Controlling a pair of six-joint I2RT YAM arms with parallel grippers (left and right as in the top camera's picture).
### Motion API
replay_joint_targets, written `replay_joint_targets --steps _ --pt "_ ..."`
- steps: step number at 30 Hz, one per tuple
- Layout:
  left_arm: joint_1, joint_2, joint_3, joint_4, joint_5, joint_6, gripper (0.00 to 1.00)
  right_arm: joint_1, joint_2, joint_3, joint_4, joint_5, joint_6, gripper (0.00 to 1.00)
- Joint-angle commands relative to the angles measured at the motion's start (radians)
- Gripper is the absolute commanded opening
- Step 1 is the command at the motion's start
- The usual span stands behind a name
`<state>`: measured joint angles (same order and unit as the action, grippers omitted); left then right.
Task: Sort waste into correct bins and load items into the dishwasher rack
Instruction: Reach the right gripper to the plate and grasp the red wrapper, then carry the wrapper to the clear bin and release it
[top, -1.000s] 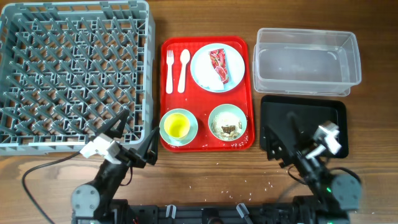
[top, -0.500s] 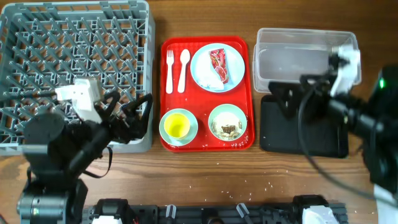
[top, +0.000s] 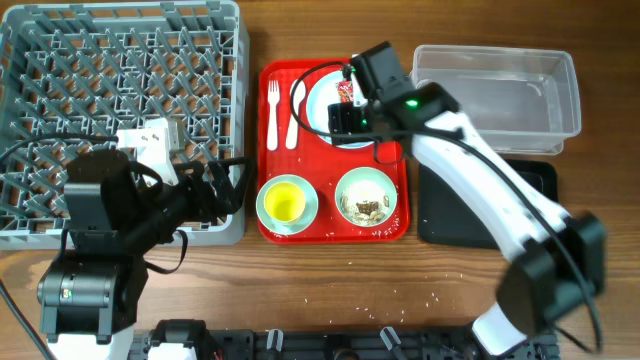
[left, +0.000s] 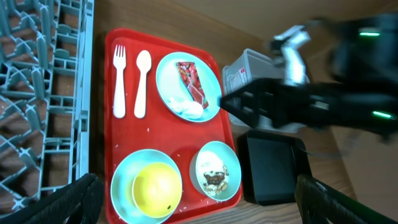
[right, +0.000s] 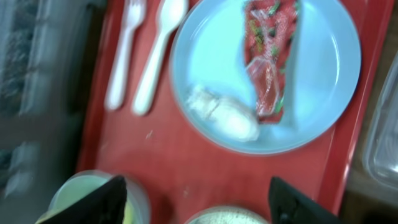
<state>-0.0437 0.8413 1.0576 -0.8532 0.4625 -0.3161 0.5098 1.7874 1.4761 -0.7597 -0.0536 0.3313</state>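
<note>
Right claw (right: 198, 186), spread wide and empty, hovers over the plate (right: 205, 50). The wrapper (right: 268, 59) lies just ahead, toward its right finger, long axis across the closing line, with the tissue wad (right: 225, 117) alongside. Left claw (left: 197, 180), also wide, is farther off. The clear tub (top: 520, 95) stands near, past the rim of the red tray (top: 318, 165).

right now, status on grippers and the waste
Right gripper open, above plate. Left gripper open, at rack corner. Wrapper and tissue on plate, ungrasped. Nothing blocking.

wrapper (left: 191, 85) on plate (left: 171, 78) | cup (left: 157, 190) in bowl (left: 122, 177) | fork (left: 118, 81) beside spoon (left: 142, 81)
</note>
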Motion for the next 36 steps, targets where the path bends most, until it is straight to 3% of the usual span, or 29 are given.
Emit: replay_joint_targets --steps 1,4,5,6,8,9,16,18,21,23,24,25,27,28,32,36 --pt "0.003 0.003 0.012 0.003 0.008 0.017 1.0 -0.004 0.163 0.011 0.075 0.084 0.056 0.7" --pt "0.003 0.003 0.012 0.003 0.008 0.017 1.0 -0.006 0.286 0.011 0.161 0.084 0.093 0.62" --pt "0.003 0.003 0.012 0.003 0.008 0.017 1.0 -0.007 0.311 0.011 0.173 0.082 0.1 0.54" --pt "0.003 0.003 0.012 0.003 0.008 0.017 1.0 -0.007 0.322 0.011 0.179 0.08 0.099 0.46" --pt "0.003 0.003 0.012 0.003 0.008 0.017 1.0 -0.007 0.333 0.011 0.174 0.08 0.098 0.14" --pt "0.003 0.003 0.012 0.003 0.008 0.017 1.0 -0.007 0.325 0.011 0.164 0.079 0.098 0.04" --pt "0.003 0.003 0.012 0.003 0.008 0.017 1.0 -0.07 -0.044 0.011 0.091 0.094 0.151 0.04" --pt "0.003 0.003 0.012 0.003 0.008 0.017 1.0 -0.13 -0.166 0.011 0.047 0.185 0.177 0.04" --pt "0.003 0.003 0.012 0.003 0.008 0.017 1.0 -0.232 -0.193 0.002 -0.053 0.409 0.177 0.04" --pt "0.003 0.003 0.012 0.003 0.008 0.017 1.0 -0.317 -0.142 -0.024 -0.071 0.377 0.154 0.04" --pt "0.003 0.003 0.012 0.003 0.008 0.017 1.0 -0.348 -0.103 -0.031 -0.059 0.314 0.117 0.06" --pt "0.003 0.003 0.012 0.003 0.008 0.017 1.0 -0.365 -0.076 -0.031 -0.041 0.285 0.09 0.16" --pt "0.003 0.003 0.012 0.003 0.008 0.017 1.0 -0.396 -0.025 -0.03 0.033 0.245 0.005 0.74" --pt "0.003 0.003 0.012 0.003 0.008 0.017 1.0 -0.404 -0.026 -0.03 0.045 0.212 0.005 0.83" --pt "0.003 0.003 0.012 0.003 0.008 0.017 1.0 -0.358 -0.105 0.0 0.08 0.04 0.004 0.87" --pt "0.003 0.003 0.012 0.003 0.008 0.017 1.0 -0.097 -0.098 -0.006 0.128 0.04 -0.068 0.79"
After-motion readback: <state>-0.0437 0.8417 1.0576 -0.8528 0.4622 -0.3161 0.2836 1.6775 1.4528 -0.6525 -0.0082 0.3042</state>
